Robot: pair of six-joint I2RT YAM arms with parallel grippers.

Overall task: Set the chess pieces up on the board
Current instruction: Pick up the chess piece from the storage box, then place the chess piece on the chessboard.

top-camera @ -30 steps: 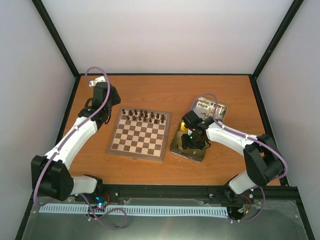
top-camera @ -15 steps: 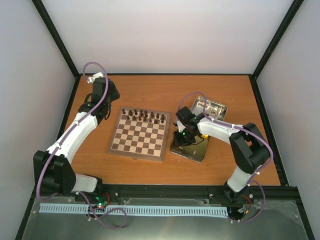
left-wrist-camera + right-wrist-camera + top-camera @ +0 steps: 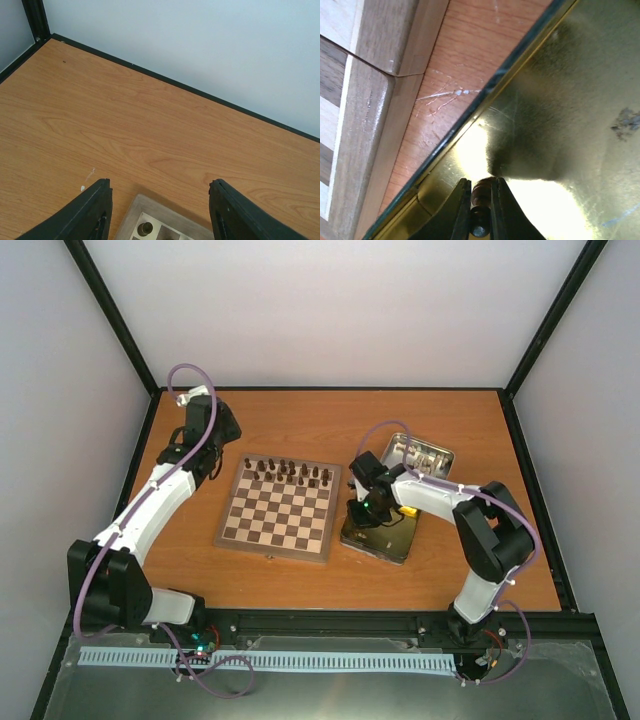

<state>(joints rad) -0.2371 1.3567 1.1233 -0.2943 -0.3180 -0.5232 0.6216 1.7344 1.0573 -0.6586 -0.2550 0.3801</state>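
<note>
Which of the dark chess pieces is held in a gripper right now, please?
The piece pinched in the right gripper over the gold tin; the other pieces stand on the board's far rows.

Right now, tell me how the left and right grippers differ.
The left gripper stands open and empty; the right gripper is shut on a dark chess piece. The left gripper hangs above the far left corner of the board; the right gripper sits low over the gold-lined tin. Both have the same dark two-finger build.
</note>
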